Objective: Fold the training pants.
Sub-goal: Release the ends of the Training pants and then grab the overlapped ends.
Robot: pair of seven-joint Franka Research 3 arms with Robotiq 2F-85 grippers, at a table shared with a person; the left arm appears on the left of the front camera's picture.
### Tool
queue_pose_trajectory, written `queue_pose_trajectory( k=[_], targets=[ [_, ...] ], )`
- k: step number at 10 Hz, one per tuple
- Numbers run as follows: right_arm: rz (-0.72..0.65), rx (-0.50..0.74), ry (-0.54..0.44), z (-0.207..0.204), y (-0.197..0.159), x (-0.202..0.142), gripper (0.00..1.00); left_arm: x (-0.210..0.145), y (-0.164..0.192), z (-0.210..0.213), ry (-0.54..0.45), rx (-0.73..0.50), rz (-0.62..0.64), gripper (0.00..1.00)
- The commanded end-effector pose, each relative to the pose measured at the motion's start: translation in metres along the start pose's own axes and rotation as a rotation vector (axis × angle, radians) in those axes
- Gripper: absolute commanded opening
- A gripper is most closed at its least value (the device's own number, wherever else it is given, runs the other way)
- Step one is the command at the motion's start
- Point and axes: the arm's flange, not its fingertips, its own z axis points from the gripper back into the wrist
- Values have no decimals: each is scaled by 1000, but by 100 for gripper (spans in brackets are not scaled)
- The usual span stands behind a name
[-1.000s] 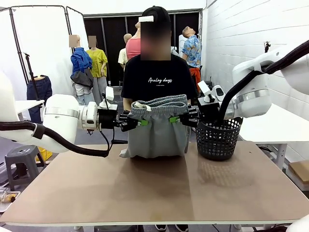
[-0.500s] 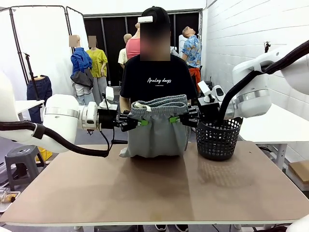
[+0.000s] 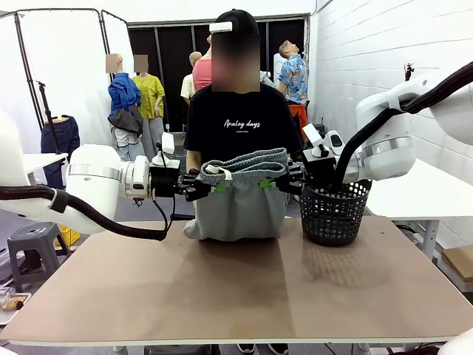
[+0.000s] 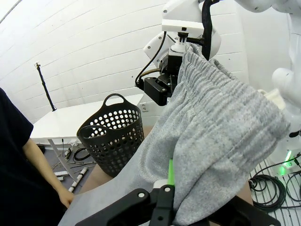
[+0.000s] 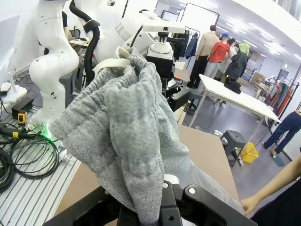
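The left arm (image 3: 96, 181) enters from the left border, where its rear part is cut off. The left gripper (image 3: 209, 186) is clamped on the left corner of the waistband of the training pants (image 3: 240, 211). In the left wrist view, 1 green pad (image 4: 170, 172) presses into the grey cloth, and the cloth covers the fingertips, so they are hard to make out.

The pants hang stretched between the 2 grippers, above the far part of the table (image 3: 236, 296). Their lower end touches the tabletop close to the far edge. The waistband is gathered and sags a little in the middle, and a pale drawstring (image 3: 216, 171) lies on its left part. The legs are bunched together, and I cannot tell how they lie underneath.

A person (image 3: 240, 122) stands behind the pants, which hide the lower body. In the left wrist view, 1 hand (image 4: 66, 197) is low by the cloth.

The right gripper (image 3: 275, 181) is closed on the right corner of the waistband. In the right wrist view, cloth drapes over its fingers and hides the tips.

A black basket (image 3: 334, 214) stands on the table just right of the pants, with a narrow gap between them. The right arm's wrist hides part of its rim. From the pants to the near edge, the brown surface lies open across the full width.
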Motion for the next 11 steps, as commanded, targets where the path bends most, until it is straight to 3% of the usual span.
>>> queue_pose_trajectory(
  k=[1,11],
  targets=[
    [7,2,-3,-1,2,2,0,3,-1,0,-4,0,-5,0],
    [7,2,-3,-1,2,2,0,3,-1,0,-4,0,-5,0]
  ],
)
